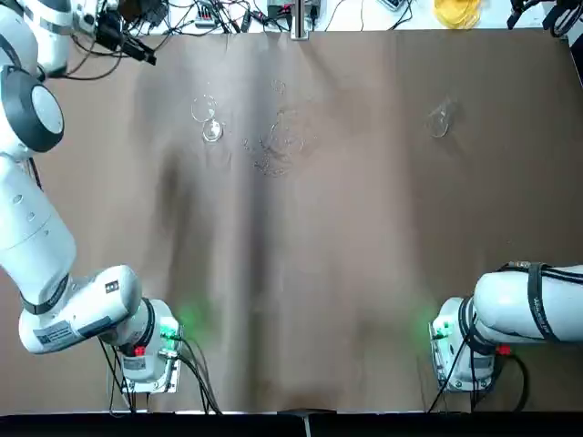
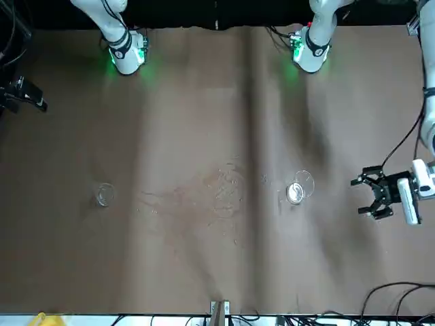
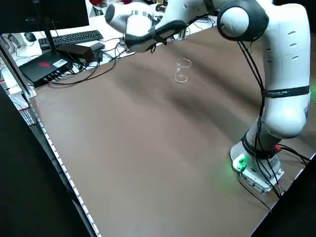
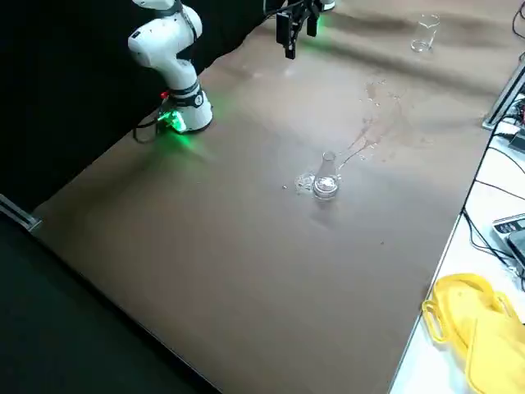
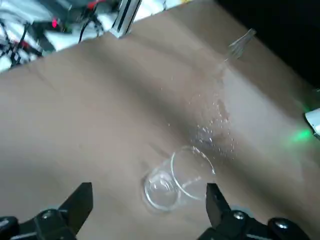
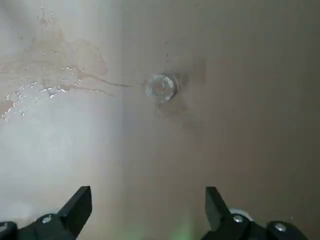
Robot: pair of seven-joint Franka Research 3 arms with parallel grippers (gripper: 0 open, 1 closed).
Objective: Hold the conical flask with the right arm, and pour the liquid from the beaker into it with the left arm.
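Observation:
The beaker (image 1: 209, 126) stands upright on the brown cloth at the far left, and also shows in the front view (image 2: 298, 189) and the left side view (image 3: 182, 70). I cannot make out liquid inside it. The conical flask (image 1: 440, 118) stands at the far right, its narrow neck up (image 4: 326, 180). My left gripper (image 2: 370, 195) hangs open off to the beaker's left, near the table's edge; its wrist view has the beaker (image 5: 175, 179) ahead of the fingers. My right gripper (image 4: 293, 26) is open, raised well away from the flask (image 6: 161, 87).
A patch of spilled drops (image 1: 276, 146) wets the cloth between the two vessels (image 2: 228, 193). Cables and a metal post (image 1: 299, 18) line the far edge. A yellow object (image 4: 476, 328) lies beyond the table's far corner. Both arm bases show green lights (image 1: 168, 332).

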